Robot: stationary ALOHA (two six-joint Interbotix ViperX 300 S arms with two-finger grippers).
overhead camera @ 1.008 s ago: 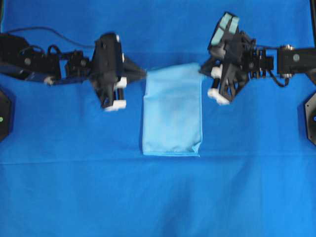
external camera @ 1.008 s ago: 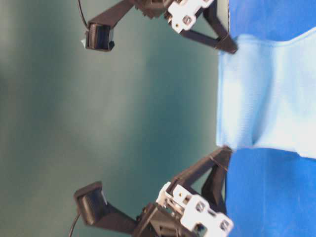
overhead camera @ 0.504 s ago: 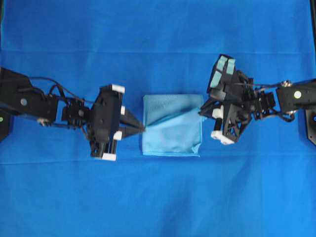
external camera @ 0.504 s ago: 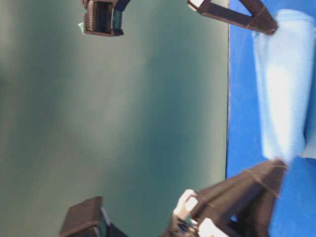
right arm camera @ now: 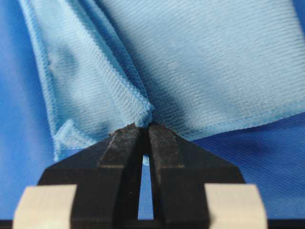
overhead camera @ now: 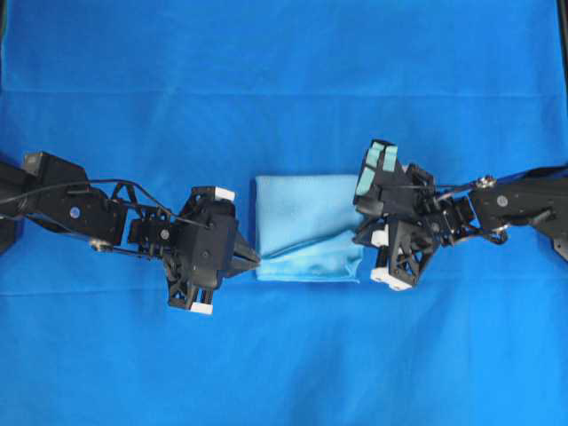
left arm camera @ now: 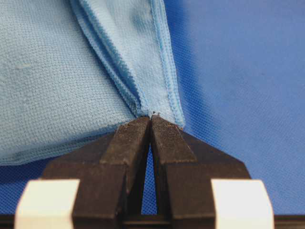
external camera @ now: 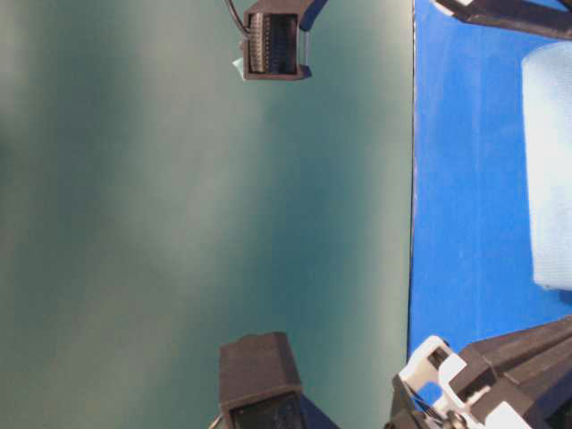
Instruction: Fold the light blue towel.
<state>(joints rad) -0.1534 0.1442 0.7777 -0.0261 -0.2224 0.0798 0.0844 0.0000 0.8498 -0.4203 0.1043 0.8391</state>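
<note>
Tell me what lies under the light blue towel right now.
The light blue towel, doubled over, lies on the royal-blue table covering, which shows on every side. The patch beneath is covered, so anything there is unseen.

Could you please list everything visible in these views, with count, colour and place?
light blue towel: one, pale sky blue, centre of the table, partly folded over itself.
table covering: one, deep royal blue, spread under everything.
backdrop: one, dull green, behind the table in the table-level view.
left gripper: one, black with white parts, jaws shut on the towel's left edge.
right gripper: one, black with white parts, jaws shut on the towel's right edge.
</note>
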